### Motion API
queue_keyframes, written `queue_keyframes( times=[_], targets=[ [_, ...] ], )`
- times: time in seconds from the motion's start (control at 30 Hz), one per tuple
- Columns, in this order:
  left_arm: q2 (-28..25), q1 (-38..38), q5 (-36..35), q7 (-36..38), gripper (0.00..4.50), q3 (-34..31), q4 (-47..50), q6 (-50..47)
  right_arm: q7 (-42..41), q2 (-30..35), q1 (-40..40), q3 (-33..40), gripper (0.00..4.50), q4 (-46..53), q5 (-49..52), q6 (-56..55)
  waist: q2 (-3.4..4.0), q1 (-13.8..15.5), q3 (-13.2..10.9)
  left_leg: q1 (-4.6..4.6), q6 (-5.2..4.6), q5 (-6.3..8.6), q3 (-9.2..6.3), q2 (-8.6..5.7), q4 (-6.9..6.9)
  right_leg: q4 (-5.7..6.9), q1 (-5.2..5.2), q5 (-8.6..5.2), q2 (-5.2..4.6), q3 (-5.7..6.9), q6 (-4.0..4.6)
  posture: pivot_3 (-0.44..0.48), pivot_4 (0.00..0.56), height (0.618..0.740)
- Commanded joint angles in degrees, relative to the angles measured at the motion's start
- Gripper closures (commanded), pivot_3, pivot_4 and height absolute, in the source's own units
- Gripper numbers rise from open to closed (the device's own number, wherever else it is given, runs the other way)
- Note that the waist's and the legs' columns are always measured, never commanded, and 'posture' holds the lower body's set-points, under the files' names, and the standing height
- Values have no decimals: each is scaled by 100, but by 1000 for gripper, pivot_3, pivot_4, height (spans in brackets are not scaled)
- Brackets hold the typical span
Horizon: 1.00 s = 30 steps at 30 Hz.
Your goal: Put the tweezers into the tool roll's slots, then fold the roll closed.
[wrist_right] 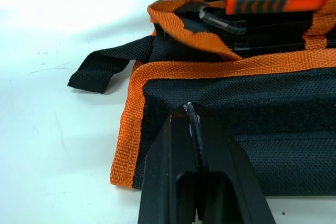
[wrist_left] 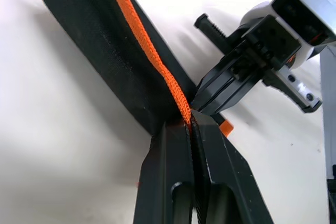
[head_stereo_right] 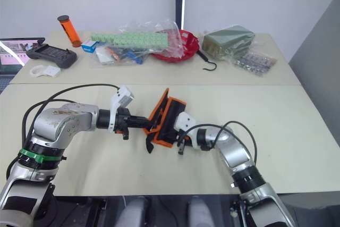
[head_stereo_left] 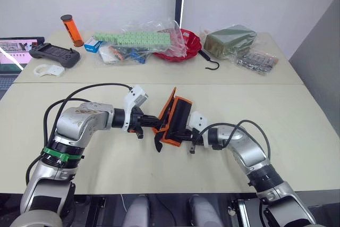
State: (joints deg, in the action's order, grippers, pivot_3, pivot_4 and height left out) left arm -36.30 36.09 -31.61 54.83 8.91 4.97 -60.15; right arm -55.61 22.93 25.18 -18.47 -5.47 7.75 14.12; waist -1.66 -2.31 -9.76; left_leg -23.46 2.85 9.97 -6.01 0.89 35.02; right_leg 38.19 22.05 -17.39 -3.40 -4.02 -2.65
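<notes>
On the near table (head_stereo_left: 297,126), at centre front, the tool roll (head_stereo_left: 178,120) sits partly folded between the two arms, its orange-trimmed flap raised at a tilt on the left side and the black strap (wrist_right: 100,70) trailing onto the tabletop beside it. Left gripper (wrist_left: 191,124): fingers pressed together, pinching the orange edge trim of the raised flap (the left wrist view shows the trim running straight into the closed tips). Right gripper (wrist_right: 190,109): fingers closed flat against each other, tips resting on the black fabric of the roll's lower panel; whether any fabric is actually caught between them cannot be told. An orange-and-black handled item (wrist_right: 278,1) lies inside the folded layers at the far side of the roll. No slot contents can be made out, so the position of the tweezers cannot be stated.

Far table: red bowl (head_stereo_left: 183,43), partly under a clear bag of green parts (head_stereo_left: 141,38); black hook (head_stereo_left: 210,62) just beside the bowl; green packet (head_stereo_left: 231,40); orange tube (head_stereo_left: 71,30) standing upright; black handheld controller (head_stereo_left: 53,54) near the left edge.
</notes>
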Motion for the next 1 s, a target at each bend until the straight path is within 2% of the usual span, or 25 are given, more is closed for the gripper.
queue_keyframes(
  times=[0.03,0.07,0.17,0.43,0.7,1.0],
  targets=[
    [232,164,-203,-27,4468,-55,246,-28,27,82,-165,-126,4500,-152,-194,126,0,5,0,0,0,0,0,0,1,0,0,0,0,0,0,0,150,740],
    [387,194,-303,-50,4468,-112,187,-103,43,77,-167,-118,4500,-165,-195,130,0,14,0,0,0,0,0,-1,2,0,-2,0,0,0,0,0,150,740],
    [604,238,-66,-16,4468,240,15,43,70,67,-193,-104,4500,-135,-184,147,0,21,0,0,0,0,0,-1,7,0,-4,0,-1,0,0,0,150,740],
    [708,262,486,42,4468,987,-326,328,87,199,-356,200,4500,291,60,250,0,37,1,9,0,0,-1,-5,7,-2,-17,0,-2,0,-1,0,150,740],
    [720,270,704,166,4468,1183,-588,521,86,352,-462,370,4500,718,253,437,0,45,1,11,0,0,-1,-4,7,-4,-19,0,-2,0,-2,0,150,740],
    [838,136,917,192,4468,1383,-710,655,61,604,-372,628,4500,770,385,503,0,44,1,10,0,0,-1,-4,8,-5,-20,0,-2,0,-2,0,150,740]
  ],
)
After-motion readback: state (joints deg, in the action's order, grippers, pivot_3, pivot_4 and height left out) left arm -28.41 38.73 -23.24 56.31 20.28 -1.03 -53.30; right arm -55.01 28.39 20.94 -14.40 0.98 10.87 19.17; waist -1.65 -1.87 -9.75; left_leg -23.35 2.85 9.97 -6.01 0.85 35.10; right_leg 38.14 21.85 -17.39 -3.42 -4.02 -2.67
